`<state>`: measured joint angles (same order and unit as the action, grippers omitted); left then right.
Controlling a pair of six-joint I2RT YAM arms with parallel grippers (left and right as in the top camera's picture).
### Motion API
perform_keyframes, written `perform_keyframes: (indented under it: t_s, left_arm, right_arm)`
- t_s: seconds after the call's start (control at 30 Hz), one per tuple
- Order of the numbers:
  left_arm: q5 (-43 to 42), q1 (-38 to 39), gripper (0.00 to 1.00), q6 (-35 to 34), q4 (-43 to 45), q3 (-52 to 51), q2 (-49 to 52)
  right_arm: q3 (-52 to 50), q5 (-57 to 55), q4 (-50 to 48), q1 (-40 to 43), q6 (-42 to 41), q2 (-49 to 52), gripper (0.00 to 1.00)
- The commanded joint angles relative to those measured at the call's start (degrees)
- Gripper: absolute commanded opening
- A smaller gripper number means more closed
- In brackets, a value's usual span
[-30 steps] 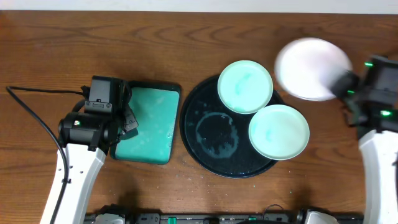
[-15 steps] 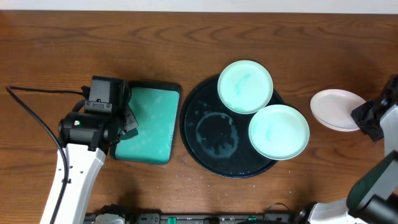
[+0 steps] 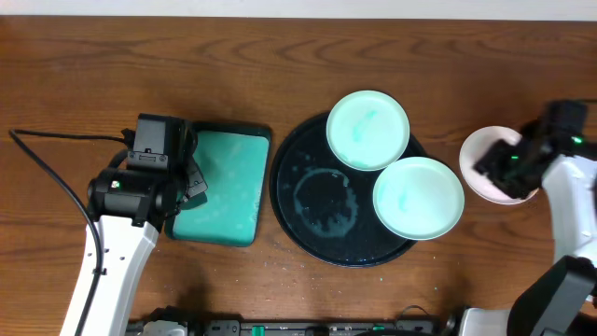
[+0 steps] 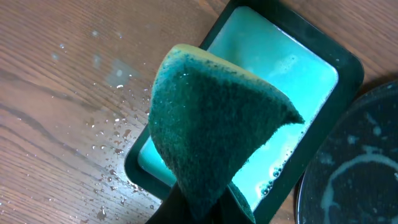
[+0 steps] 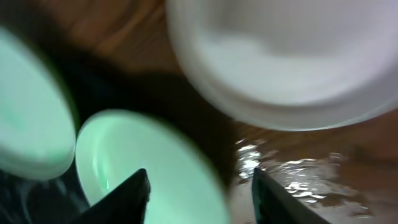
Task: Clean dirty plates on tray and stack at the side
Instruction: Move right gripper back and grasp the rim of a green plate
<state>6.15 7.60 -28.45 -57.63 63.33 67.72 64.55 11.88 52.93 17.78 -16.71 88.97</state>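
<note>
The black tray [image 3: 297,229] holds two mint green plates, one at its far edge [image 3: 367,129] and one at its right [image 3: 419,197], each with faint teal smears. A white plate [image 3: 499,192] lies on the wood to the right of the tray. My right gripper [image 3: 508,161] hovers just over it, open, with nothing between its fingers [image 5: 134,194]. The right wrist view shows the white plate [image 5: 292,62] and both mint plates [image 5: 149,168] [image 5: 31,118], blurred. My left gripper [image 3: 191,177] is shut on a green sponge [image 4: 217,118] above the teal basin [image 3: 224,191].
The basin [image 4: 280,74] holds soapy teal water and sits left of the tray [image 4: 354,180]. Water droplets dot the wood [image 4: 112,124] beside it. A wet ring marks the tray's middle [image 3: 324,201]. A black cable [image 3: 56,177] runs along the left side.
The right arm carried the white plate from beside the tray's far right down to the table at the right and let it go; its jaws opened. The left arm stayed still.
</note>
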Motion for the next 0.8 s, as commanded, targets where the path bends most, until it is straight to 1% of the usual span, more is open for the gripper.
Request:
perform_keyframes:
  t_s: [0.0, 0.07, 0.13, 0.17, 0.2, 0.23, 0.27, 0.3, 0.43, 0.5, 0.63, 0.67, 0.7, 0.77]
  left_arm:
    - [0.28, -0.2, 0.07, 0.57, 0.02, -0.26, -0.02]
    - [-0.42, -0.2, 0.07, 0.57, 0.02, -0.26, -0.02]
    - [-1.31, -0.17, 0.07, 0.57, 0.02, -0.26, -0.02]
    - [-1.36, -0.17, 0.07, 0.59, 0.02, -0.26, -0.02]
    - [-1.36, -0.17, 0.07, 0.59, 0.02, -0.26, -0.02]
    - [-1.36, -0.2, 0.07, 0.59, 0.02, -0.26, -0.02]
    - [-1.36, -0.2, 0.07, 0.59, 0.04, -0.26, -0.02]
    - [-1.38, -0.2, 0.07, 0.59, 0.04, -0.26, -0.02]
    - [-1.36, -0.2, 0.07, 0.59, 0.04, -0.26, -0.02]
    - [-1.38, -0.2, 0.07, 0.59, 0.04, -0.26, -0.02]
    - [-1.4, -0.2, 0.07, 0.57, 0.07, -0.26, -0.02]
    - [-1.4, -0.2, 0.07, 0.57, 0.07, -0.26, -0.02]
    - [-1.4, -0.2, 0.07, 0.57, 0.07, -0.26, -0.02]
    - [-1.4, -0.17, 0.07, 0.57, 0.07, -0.26, -0.02]
  right_arm:
    - [-4.63, -2.95, -0.46, -5.95, 2.73, -0.09, 0.55]
    - [-8.52, -12.96, -2.67, -8.74, -2.99, 0.04, 0.63]
    - [-11.26, -16.9, -4.94, -9.7, -5.2, 0.07, 0.63]
    - [-12.61, -16.06, -6.62, -9.92, -5.11, 0.07, 0.61]
    - [-13.22, -14.93, -7.37, -9.99, -4.94, 0.07, 0.54]
    - [-14.16, -11.37, -8.33, -10.01, -3.1, 0.07, 0.3]
    - [-14.32, -10.12, -8.39, -10.01, -2.19, 0.07, 0.11]
    - [-14.29, -8.68, -8.24, -10.01, -1.05, 0.02, 0.01]
    - [-13.55, -4.04, -5.31, -10.01, 3.15, -3.15, 0.01]
    - [-13.53, -0.55, -3.43, -10.01, 5.29, -7.52, 0.01]
    - [-13.6, 2.23, 1.11, -10.4, 5.6, -15.93, 0.01]
    - [-13.68, 3.43, 1.42, -10.86, 6.54, -17.31, 0.01]
    - [-13.77, 7.3, 1.53, -12.9, 9.79, -19.74, 0.01]
    - [-13.79, 8.74, 1.22, -16.02, 10.38, -20.94, 0.01]
